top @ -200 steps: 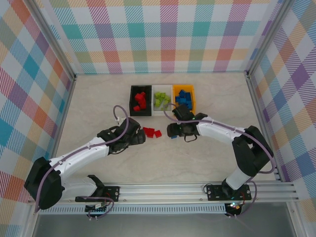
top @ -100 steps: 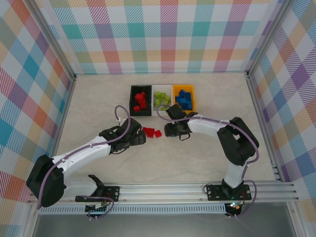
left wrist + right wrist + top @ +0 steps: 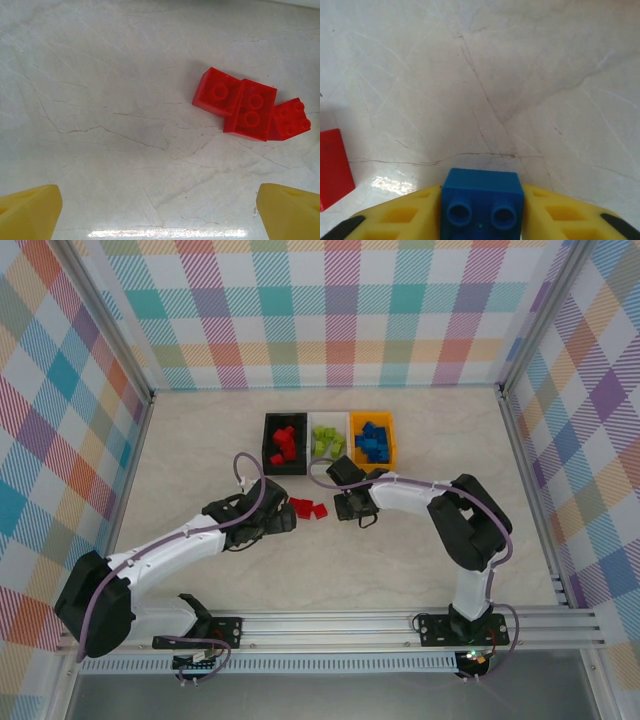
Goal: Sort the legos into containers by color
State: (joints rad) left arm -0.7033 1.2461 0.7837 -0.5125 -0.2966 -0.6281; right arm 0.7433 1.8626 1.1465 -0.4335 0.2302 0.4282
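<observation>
We see the left arm (image 3: 165, 550) and right arm (image 3: 445, 510) bent inward toward the top view's centre. Our left gripper (image 3: 160, 215) gapes wide below three red legos (image 3: 248, 109), upper right. Our right gripper (image 3: 482, 212) clamps a blue lego (image 3: 482, 192), bottom centre.

Black bin (image 3: 267, 445): red legos (image 3: 283, 443). White bin (image 3: 329, 417): lime green legos (image 3: 325, 440). Orange-yellow bin (image 3: 391, 440): blue legos (image 3: 371, 440). Three loose red bricks (image 3: 247, 107) on cream veined marble table (image 3: 200, 460). Blue brick (image 3: 481, 200) between yellow fingers (image 3: 405, 220). Walls (image 3: 330, 310) pastel plaid. Arms (image 3: 170, 545) white, black joints.
</observation>
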